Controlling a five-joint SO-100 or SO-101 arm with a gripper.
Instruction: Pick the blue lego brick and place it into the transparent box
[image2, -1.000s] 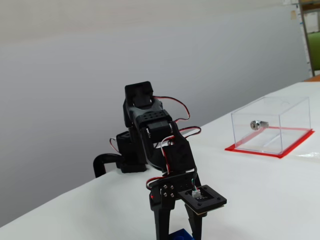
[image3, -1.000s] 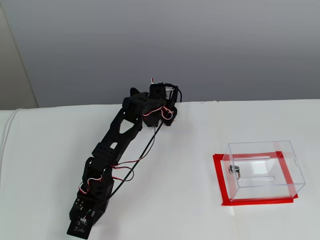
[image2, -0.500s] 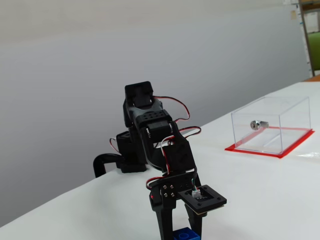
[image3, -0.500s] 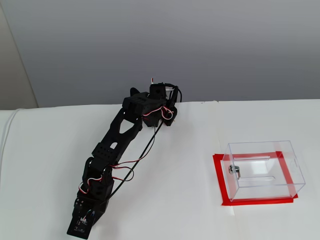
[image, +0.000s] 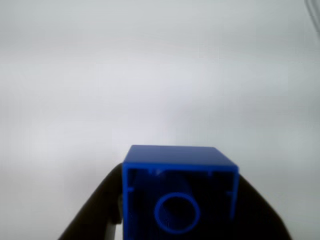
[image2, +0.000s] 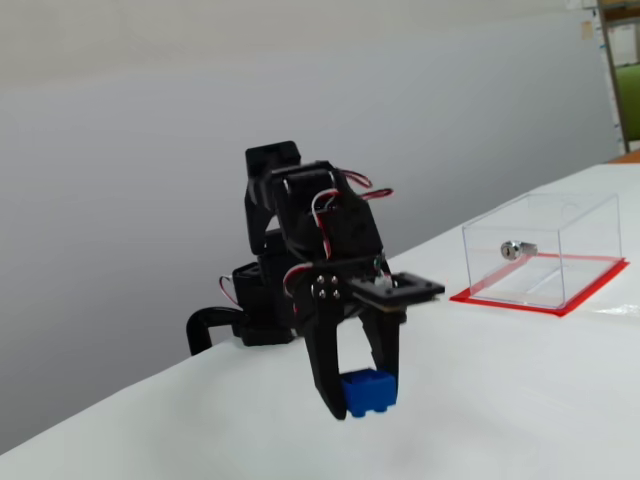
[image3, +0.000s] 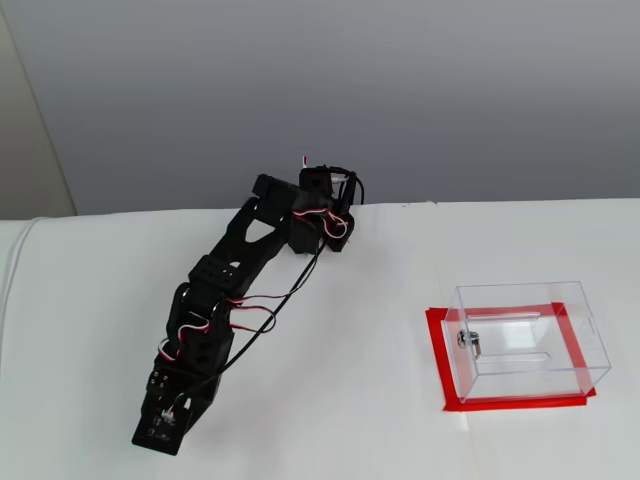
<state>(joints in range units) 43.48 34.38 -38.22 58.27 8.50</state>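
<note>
The brick is held clamped between the two black fingers at their tips, as seen in a fixed view. It appears to be just above the white tabletop, though contact with the surface cannot be ruled out from this angle. The fingers point downward from the wrist, and red and white wires loop over the arm above them.

In the wrist view the brick fills the lower middle of the frame, with its hollow underside and round inner tube turned toward the camera. A dark finger is pressed against each side of it. Behind it only pale, blurred surface is seen.

The box stands well apart from the brick, on a red sheet at the right of that fixed view. A small silver cylinder is seen within its clear walls.

In the other fixed view the arm is stretched from its base at the back of the tabletop toward the lower left. The brick is hidden under the wrist there. The box sits on the red sheet at the right, with the cylinder near its left wall.
</note>
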